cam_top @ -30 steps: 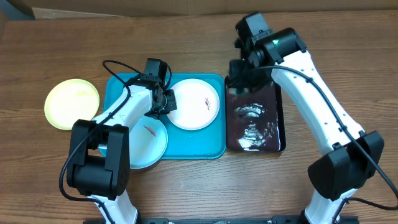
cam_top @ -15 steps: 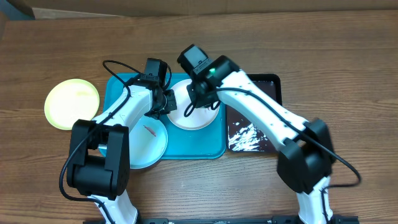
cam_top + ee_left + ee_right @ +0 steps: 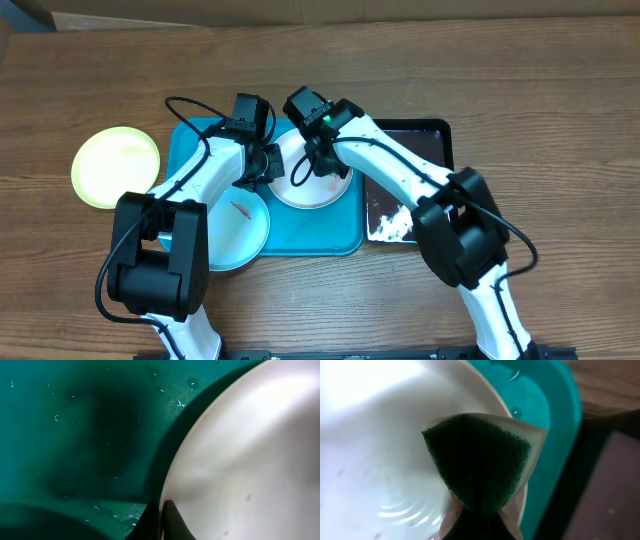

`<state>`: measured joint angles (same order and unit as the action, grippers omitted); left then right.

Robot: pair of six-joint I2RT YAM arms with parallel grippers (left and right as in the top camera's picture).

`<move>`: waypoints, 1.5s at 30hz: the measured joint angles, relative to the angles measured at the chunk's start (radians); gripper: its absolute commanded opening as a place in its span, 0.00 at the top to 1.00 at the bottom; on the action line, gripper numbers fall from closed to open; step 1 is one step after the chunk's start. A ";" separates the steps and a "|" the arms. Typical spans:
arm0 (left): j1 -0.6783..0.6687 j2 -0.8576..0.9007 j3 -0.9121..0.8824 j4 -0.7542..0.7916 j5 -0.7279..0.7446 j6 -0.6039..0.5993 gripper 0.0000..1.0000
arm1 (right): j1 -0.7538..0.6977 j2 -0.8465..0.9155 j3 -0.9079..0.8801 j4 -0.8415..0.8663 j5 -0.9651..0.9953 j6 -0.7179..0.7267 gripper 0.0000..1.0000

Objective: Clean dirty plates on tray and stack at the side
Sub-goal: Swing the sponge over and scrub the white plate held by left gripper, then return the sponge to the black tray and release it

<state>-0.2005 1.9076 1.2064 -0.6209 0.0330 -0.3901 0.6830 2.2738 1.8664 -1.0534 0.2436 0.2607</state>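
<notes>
At left claw [image 3: 271, 166]: pinched together on left rim of white plate [image 3: 322, 178] [image 3: 302, 174], fingertips [image 3: 174, 527] straddling the edge. At right claw: clamped on green sponge [image 3: 480, 455], pressed onto that plate near its rim. Wet there, with a few reddish specks. Sitting in right half of tray [image 3: 345, 240]. In tray's left front corner: blue plate [image 3: 240, 235] with a brown bit, lapping over the near edge. Off tray, on desk [image 3: 560, 100] to the left: yellow-green plate [image 3: 115, 165]. Just right of tray: black bin [image 3: 437, 150], water inside. Brown wood-grain desk. Left arm folded, reaching forward over blue plate. Right arm stretched diagonally across bin.
</notes>
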 measured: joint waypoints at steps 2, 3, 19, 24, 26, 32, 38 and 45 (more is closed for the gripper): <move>0.000 0.000 0.000 0.000 0.000 0.000 0.96 | -0.001 0.026 0.000 -0.002 0.000 0.000 0.96; 0.000 0.000 0.000 0.000 0.000 0.000 0.96 | -0.001 0.031 0.000 0.000 0.000 0.000 0.96; 0.006 0.000 0.000 -0.005 -0.009 0.000 0.96 | -0.029 0.031 0.006 0.015 -0.369 -0.010 0.96; 0.006 0.000 0.000 -0.003 -0.006 0.000 0.96 | -0.033 0.043 0.049 -0.026 -0.540 -0.033 0.96; 0.006 0.000 0.000 -0.003 -0.004 0.000 0.96 | -0.044 0.053 0.102 -0.069 -0.581 -0.039 0.96; 0.006 0.000 0.000 -0.003 0.000 0.000 0.96 | -0.158 0.054 0.319 -0.215 -0.632 -0.078 0.96; 0.006 0.000 0.000 -0.003 0.000 0.000 0.96 | -0.320 0.021 0.372 -0.431 -0.591 -0.098 0.96; 0.006 0.000 0.000 0.004 0.000 0.000 0.96 | -0.396 0.019 0.347 -0.605 -0.423 -0.103 0.96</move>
<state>-0.1947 1.9076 1.2064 -0.6167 0.0330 -0.3901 0.2867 2.2932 2.2131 -1.6585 -0.1799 0.1574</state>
